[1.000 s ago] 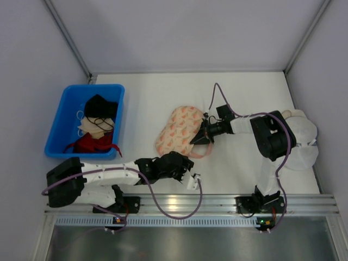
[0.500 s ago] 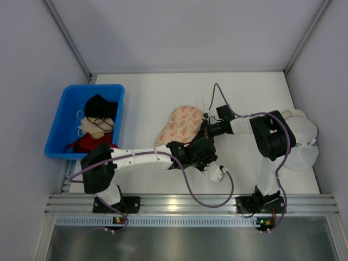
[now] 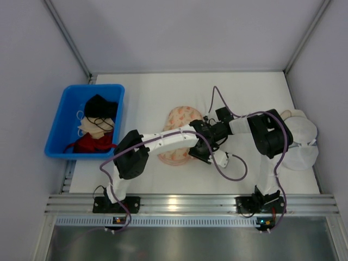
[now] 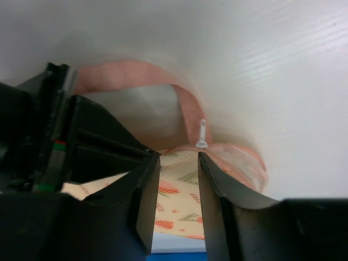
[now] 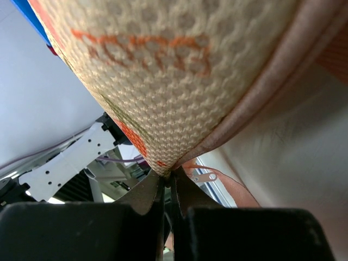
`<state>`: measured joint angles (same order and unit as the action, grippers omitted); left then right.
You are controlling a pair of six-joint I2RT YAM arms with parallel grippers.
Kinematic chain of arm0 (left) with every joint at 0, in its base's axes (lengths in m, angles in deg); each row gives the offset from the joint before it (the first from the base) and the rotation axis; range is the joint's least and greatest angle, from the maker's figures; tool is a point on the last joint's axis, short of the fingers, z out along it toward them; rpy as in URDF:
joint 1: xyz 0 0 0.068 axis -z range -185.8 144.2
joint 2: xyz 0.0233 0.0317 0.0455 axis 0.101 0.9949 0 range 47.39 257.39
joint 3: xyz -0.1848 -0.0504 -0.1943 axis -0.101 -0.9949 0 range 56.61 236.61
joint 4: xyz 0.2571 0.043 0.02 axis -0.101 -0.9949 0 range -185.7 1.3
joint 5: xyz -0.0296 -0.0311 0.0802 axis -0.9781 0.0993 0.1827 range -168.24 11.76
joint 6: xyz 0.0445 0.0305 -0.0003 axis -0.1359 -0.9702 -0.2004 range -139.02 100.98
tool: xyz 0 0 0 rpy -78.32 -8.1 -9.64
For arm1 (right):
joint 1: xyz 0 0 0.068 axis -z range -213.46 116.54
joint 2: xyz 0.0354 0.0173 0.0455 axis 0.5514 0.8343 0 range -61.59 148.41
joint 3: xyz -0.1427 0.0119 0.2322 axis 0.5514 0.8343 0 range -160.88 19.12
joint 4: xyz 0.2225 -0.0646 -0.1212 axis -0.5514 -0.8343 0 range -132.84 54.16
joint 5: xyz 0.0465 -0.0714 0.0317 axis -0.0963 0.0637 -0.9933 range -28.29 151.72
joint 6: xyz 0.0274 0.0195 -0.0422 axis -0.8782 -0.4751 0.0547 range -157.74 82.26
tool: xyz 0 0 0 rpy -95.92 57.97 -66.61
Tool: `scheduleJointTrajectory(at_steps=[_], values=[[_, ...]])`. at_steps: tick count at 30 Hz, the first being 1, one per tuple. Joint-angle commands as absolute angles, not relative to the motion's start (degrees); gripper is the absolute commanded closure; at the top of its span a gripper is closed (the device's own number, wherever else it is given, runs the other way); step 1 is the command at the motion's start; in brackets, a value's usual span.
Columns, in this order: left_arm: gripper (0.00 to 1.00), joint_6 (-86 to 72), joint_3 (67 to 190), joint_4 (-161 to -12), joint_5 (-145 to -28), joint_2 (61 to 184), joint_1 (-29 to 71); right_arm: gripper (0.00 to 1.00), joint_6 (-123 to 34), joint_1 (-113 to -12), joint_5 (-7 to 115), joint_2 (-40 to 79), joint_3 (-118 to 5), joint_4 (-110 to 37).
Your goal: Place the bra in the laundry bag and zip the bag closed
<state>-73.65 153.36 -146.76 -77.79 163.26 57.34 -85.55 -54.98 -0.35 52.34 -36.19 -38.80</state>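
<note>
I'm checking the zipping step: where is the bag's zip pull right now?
In the left wrist view the zip pull hangs at the laundry bag's pink rim, just above the gap between the left gripper's fingers.

On my overhead feed the laundry bag lies mid-table with the left arm stretched across it. The left gripper is at its five o'clock edge and the right gripper at three o'clock. A blue bin of garments sits at nine o'clock and white domes at three.
</note>
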Motion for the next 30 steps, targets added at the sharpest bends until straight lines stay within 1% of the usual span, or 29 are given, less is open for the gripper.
scheduleJointTrajectory(at_steps=[1,5,13,26,29,30], values=[[0.6,-73.86,155.49,-154.7,-80.09,164.01,58.01,1.0,-86.77,-54.91,-1.21,52.67,-38.1,-38.48],[0.62,-74.13,154.08,-154.7,-80.52,164.45,58.45,1.0,-87.13,-54.91,-1.39,52.5,-37.83,-37.86],[0.61,-72.28,154.34,-153.56,-80.7,166.03,58.89,1.0,-88.36,-54.99,-1.65,51.62,-37.22,-36.98],[0.62,-72.72,152.5,-149.69,-74.99,169.55,59.07,1.0,-88.8,-55.08,-1.74,50.47,-36.51,-36.63],[0.65,-73.16,151.97,-149.78,-74.38,169.9,59.07,1.0,-88.8,-55.08,-1.92,50.65,-36.69,-36.45],[0.68,-73.33,151.71,-149.78,-74.11,169.99,58.98,1.0,-88.8,-55.08,-1.92,50.74,-36.6,-36.45]])
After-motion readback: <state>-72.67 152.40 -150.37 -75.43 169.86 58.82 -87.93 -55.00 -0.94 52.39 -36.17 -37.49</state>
